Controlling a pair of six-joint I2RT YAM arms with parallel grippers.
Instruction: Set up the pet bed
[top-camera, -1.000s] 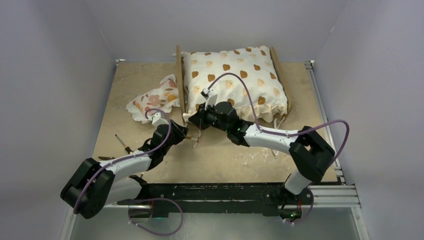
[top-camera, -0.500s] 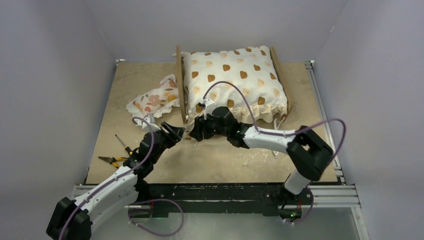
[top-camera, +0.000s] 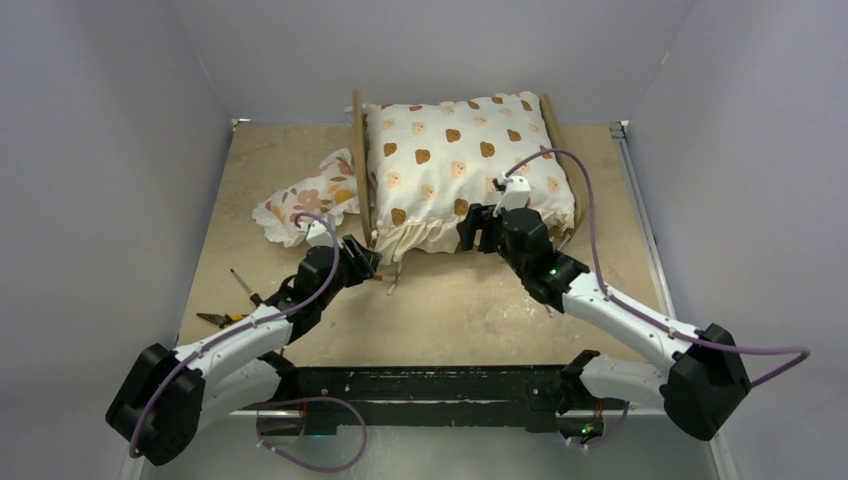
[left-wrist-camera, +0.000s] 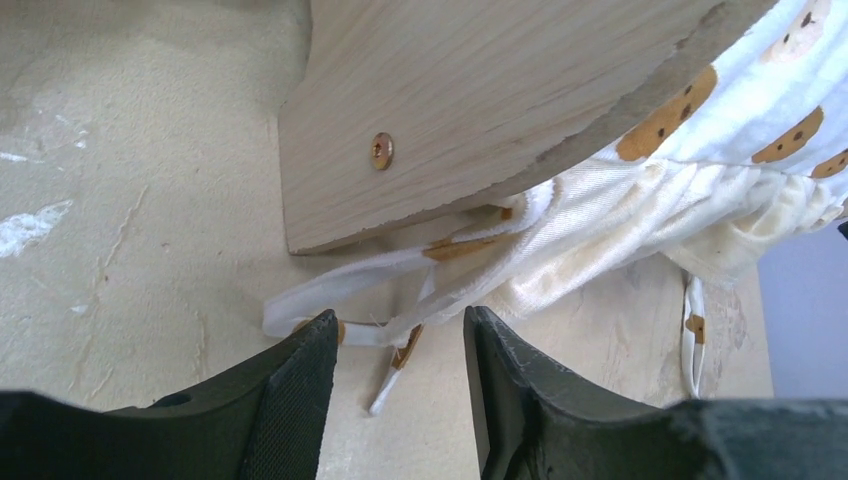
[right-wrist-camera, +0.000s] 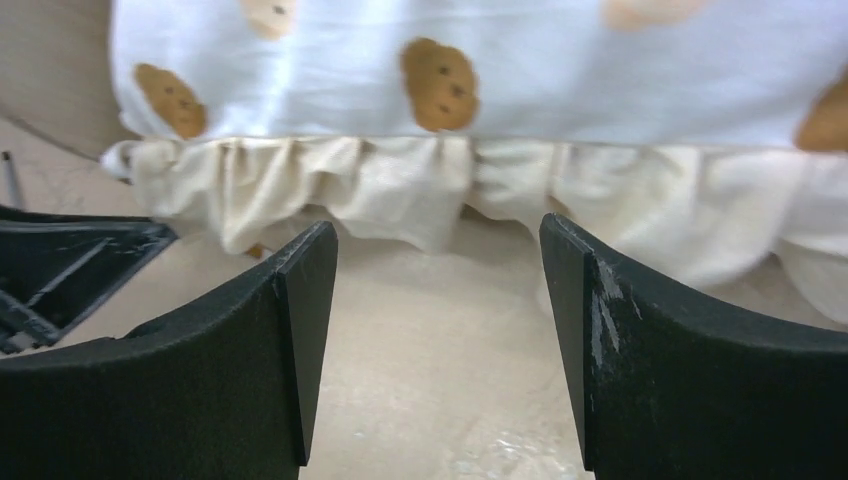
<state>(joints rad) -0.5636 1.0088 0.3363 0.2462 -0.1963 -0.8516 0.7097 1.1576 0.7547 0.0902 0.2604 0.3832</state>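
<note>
Two arms are pointing at the pet bed (top-camera: 360, 172), which is standing at the far middle of the table (top-camera: 450, 310). A bear-print cushion (top-camera: 470, 150) is filling it, and a floral pillow (top-camera: 305, 200) is lying just beside its left rail.

At the left wrist, the left gripper (left-wrist-camera: 396, 390) is gaping partway and holding nothing, near the bed's wooden end and a cushion tie (left-wrist-camera: 335, 288).

At the right wrist, the right gripper (right-wrist-camera: 440, 350) is spreading wide and empty, facing the cushion's ruffle.

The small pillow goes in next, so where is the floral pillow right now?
In the top view, the floral pillow lies on the left half of the table, beside the left side rail of the pet bed, just beyond the left pincer.
</note>
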